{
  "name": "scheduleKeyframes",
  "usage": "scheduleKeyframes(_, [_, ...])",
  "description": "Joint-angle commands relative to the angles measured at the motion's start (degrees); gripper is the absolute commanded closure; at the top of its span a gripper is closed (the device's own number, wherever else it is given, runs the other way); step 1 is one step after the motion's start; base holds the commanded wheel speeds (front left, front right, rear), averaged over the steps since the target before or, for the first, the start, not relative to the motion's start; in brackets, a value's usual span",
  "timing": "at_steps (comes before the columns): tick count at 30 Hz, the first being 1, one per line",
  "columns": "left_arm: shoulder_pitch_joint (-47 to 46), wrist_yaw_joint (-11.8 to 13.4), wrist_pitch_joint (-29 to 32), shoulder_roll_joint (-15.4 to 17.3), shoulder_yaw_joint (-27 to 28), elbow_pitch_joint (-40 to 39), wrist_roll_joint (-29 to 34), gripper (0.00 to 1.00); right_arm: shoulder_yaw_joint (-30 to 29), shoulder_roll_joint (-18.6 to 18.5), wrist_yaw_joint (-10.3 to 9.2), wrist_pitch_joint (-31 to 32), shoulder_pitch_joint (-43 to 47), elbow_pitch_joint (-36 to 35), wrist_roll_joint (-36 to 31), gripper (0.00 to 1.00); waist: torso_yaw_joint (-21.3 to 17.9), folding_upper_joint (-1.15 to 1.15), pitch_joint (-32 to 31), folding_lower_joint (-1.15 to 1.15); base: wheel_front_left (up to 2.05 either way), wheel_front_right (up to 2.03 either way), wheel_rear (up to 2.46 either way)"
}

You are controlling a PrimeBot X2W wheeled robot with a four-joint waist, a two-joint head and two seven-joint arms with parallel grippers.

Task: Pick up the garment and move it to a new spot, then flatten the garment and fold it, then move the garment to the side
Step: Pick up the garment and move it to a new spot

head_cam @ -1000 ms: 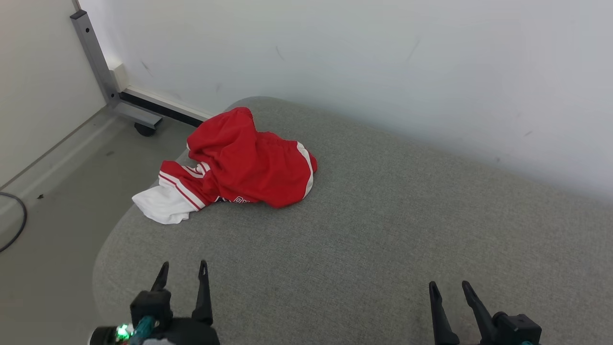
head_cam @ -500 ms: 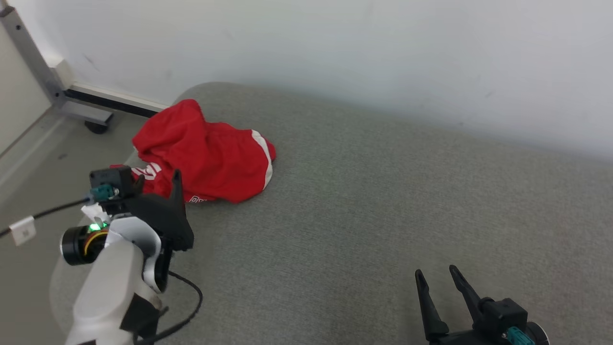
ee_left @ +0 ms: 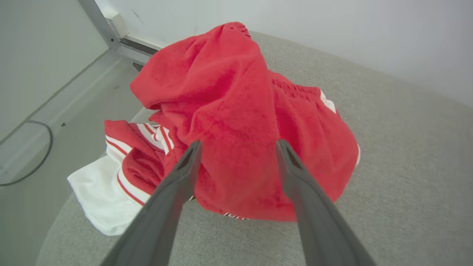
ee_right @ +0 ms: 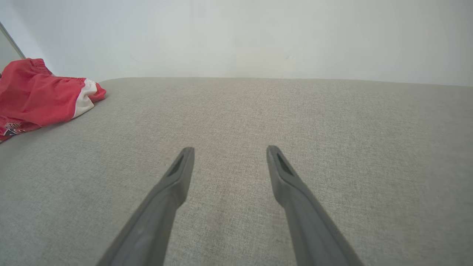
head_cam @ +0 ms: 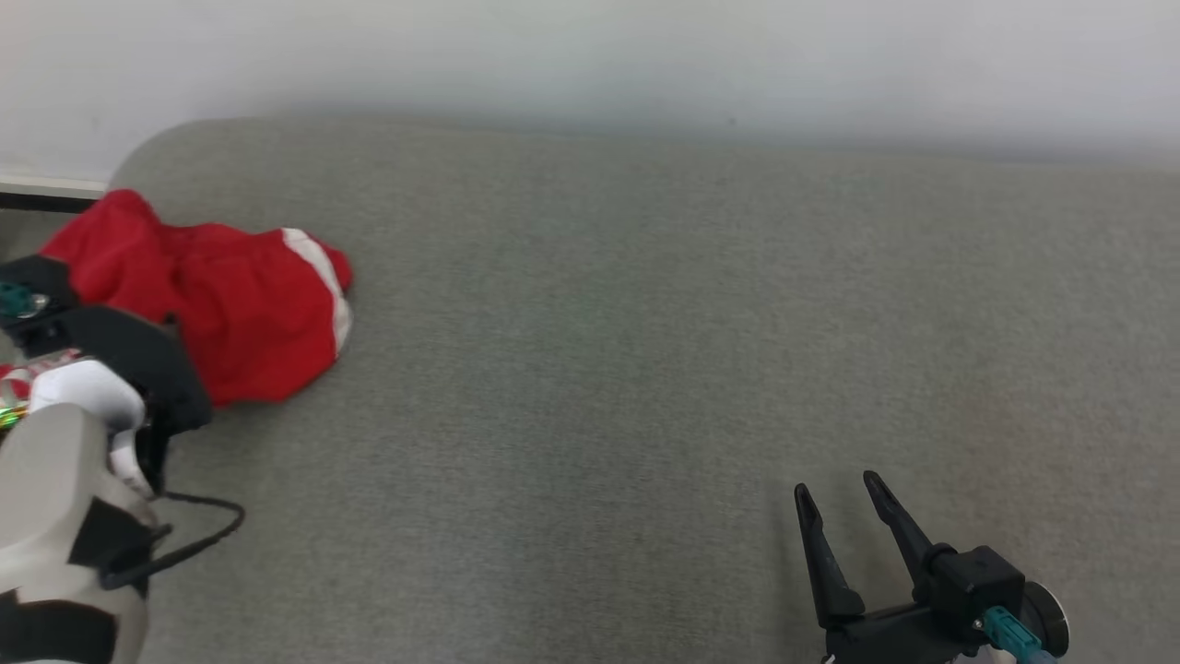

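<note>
Presently, left pincer point(ee_left: 236, 146) stands released just before the crumpled red garment point(ee_left: 221, 85), contact unclear; right pincer point(head_cam: 834, 486) released, well apart, over the grey cushion point(head_cam: 645, 323)

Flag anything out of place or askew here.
The red garment lies crumpled in a heap at the left corner of the grey cushion, its white part reaching the rounded edge. Nothing else stands out.

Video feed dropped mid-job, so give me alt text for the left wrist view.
The left gripper, jaws open, points at a crumpled red garment with white trim, heaped at the corner of a grey cushion. It frames the cloth without gripping it.
</note>
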Motion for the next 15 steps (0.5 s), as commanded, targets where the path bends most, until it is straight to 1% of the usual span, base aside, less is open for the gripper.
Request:
scheduleKeyframes(1, [-0.63,0.76,0.35,0.94,-0.41,0.61,1.18,0.0,-0.03,0.09,0.19,0.09,0.41,-0.6,0.05,0.0,-6.5,-0.01,5.6,-0.01,0.0,0.0,0.0])
scheduleKeyframes(3, [-0.57,1.54,0.66,1.95,-0.45,1.37,1.15,0.0,-0.09,0.09,0.19,0.15,0.63,-1.08,0.29,0.0,-7.61,-0.01,6.19,-0.01,0.0,0.0,0.0])
scheduleKeyframes(5, [-0.64,1.42,0.88,2.88,-0.15,2.07,0.67,0.0,-0.17,0.09,0.19,0.08,0.71,-1.61,0.55,0.0,-8.4,-0.01,6.93,-0.01,0.0,0.0,0.0])
scheduleKeyframes(9, [-0.58,2.62,2.15,3.09,-0.6,3.41,0.9,0.0,-0.18,0.1,0.19,-0.11,0.55,-1.97,0.91,0.0,-8.76,-0.01,7.66,-0.01,0.0,0.0,0.0])
scheduleKeyframes(10, [-0.67,2.77,2.48,3.23,-0.8,3.71,1.09,0.51,-0.08,0.1,0.19,-0.18,0.38,-1.98,1.18,0.0,-8.7,-0.01,7.7,-0.01,0.0,0.0,0.0])
scheduleKeyframes(11, [-0.9,2.87,2.82,3.35,-1.11,3.84,1.28,0.68,0.01,0.1,0.19,-0.28,0.21,-1.91,1.42,0.0,-8.54,-0.01,7.66,-0.01,0.0,0.0,0.0])
scheduleKeyframes(12, [-1.12,2.85,2.9,3.63,-1.41,3.94,1.52,1.0,0.28,0.09,0.19,-0.28,-0.01,-1.74,1.71,0.0,-8.4,-0.01,7.54,-0.01,0.0,0.0,0.0])
scheduleKeyframes(15, [-1.21,2.39,3.27,4.49,-2.22,4.23,2.05,1.0,1.14,0.1,0.19,-0.87,-0.3,-0.76,2.58,0.0,-7.84,-0.01,6.6,-0.01,0.0,0.0,0.0])
